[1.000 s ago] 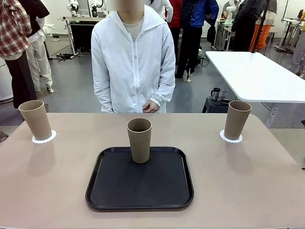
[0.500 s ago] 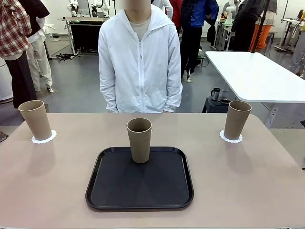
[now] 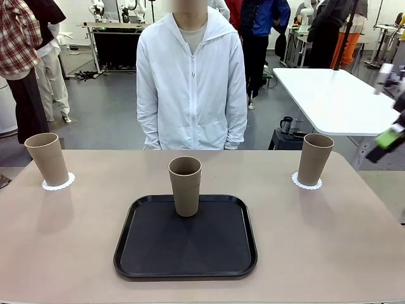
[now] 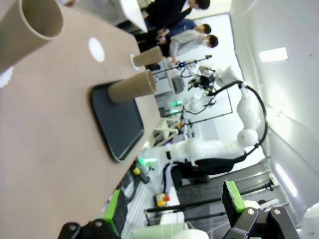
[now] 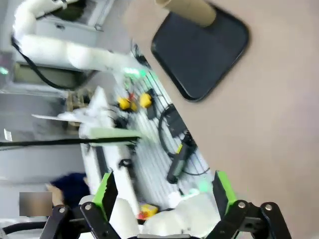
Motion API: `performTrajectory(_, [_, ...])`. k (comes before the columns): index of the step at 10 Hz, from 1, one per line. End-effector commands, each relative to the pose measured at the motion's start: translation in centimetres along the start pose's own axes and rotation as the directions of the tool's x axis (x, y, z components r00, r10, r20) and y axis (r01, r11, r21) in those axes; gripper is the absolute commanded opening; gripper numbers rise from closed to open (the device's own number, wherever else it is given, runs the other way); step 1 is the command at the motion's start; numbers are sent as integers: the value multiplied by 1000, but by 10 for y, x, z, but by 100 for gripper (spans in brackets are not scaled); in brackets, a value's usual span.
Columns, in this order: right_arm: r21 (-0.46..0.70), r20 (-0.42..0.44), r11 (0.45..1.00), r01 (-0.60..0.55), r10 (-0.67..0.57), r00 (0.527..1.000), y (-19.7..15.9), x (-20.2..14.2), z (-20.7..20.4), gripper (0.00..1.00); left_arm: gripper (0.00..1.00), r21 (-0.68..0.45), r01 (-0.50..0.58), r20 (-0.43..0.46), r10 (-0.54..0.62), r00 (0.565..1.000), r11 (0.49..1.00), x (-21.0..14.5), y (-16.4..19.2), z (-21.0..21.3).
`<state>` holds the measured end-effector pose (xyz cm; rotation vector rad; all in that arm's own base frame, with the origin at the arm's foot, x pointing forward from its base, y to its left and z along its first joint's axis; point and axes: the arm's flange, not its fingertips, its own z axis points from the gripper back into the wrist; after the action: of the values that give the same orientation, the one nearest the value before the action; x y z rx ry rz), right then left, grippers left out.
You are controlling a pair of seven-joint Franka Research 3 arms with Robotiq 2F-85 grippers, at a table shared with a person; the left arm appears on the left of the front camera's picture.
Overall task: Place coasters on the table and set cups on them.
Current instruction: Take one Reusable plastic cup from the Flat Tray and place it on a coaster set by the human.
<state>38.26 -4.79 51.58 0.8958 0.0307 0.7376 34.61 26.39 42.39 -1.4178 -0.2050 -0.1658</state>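
Left cup [image 3: 47, 158]: upright on a coaster [image 3: 59, 183], far left of the surface [image 3: 329, 240].
Right cup [image 3: 314, 158]: upright on a second coaster [image 3: 306, 184], far right.
Middle cup [image 3: 185, 185]: upright on the black tray [image 3: 190, 247].
Left fingers [image 4: 232, 197]: spread wide, empty.
Right fingers [image 5: 222, 188]: spread wide, empty.

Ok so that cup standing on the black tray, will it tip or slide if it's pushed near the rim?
Likely tippy: the cup is tall, its base narrower than its rim, so a high push would probably topple it. Nothing shows inside, so probably light. The matte wall should grip decently.
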Motion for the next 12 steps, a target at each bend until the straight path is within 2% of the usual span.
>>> performTrajectory(1, [-169,-51,980,-100,93,994,12,24,-57,100,100,-6,4,7,-4,1000,1000,0,-2,2])
performTrajectory(3, [-340,-26,931,-131,130,991,18,56,-99,100,100,-6,4,7,-4,1000,1000,0,-2,2])
performTrajectory(5, [-420,11,886,-196,220,975,3,75,-124,100,100,-6,4,7,-4,1000,1000,0,-2,2])
performTrajectory(7, [-388,21,881,-271,302,953,-10,76,-129,100,100,-6,4,7,-4,1000,1000,0,-2,2])
performTrajectory(8, [-425,-16,882,-205,219,976,8,79,-121,100,100,-6,4,7,-4,1000,1000,0,-2,2])
performTrajectory(12, [-425,-16,882,-205,219,976,8,79,-121,100,100,-6,4,7,-4,1000,1000,0,-2,2])
